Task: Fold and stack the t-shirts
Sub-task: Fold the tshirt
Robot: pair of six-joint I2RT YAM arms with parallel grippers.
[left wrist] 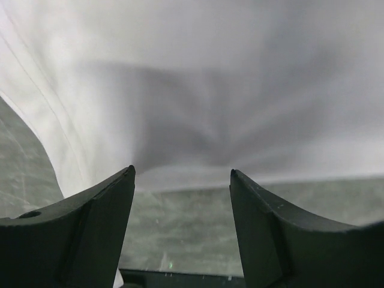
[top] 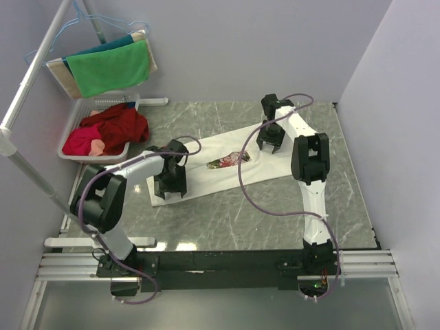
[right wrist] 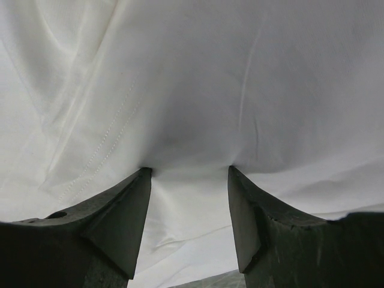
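A white t-shirt (top: 206,175) lies spread diagonally on the grey marble table (top: 240,220), with its pink floral print (top: 229,160) facing up. My left gripper (top: 170,191) is at the shirt's lower-left end. In the left wrist view it (left wrist: 182,173) is open, fingertips (left wrist: 129,174) at the edge of the white cloth (left wrist: 198,78), with bare table between the fingers. My right gripper (top: 270,146) is on the shirt's upper-right end. In the right wrist view it (right wrist: 189,170) is open, fingertips (right wrist: 146,174) pressing down into the cloth (right wrist: 192,78).
A white basket (top: 130,146) of red and pink clothes stands at the back left. A green cloth (top: 110,67) and a teal cloth (top: 110,45) hang on a rack above it. A white rack pole (top: 34,179) runs along the left side.
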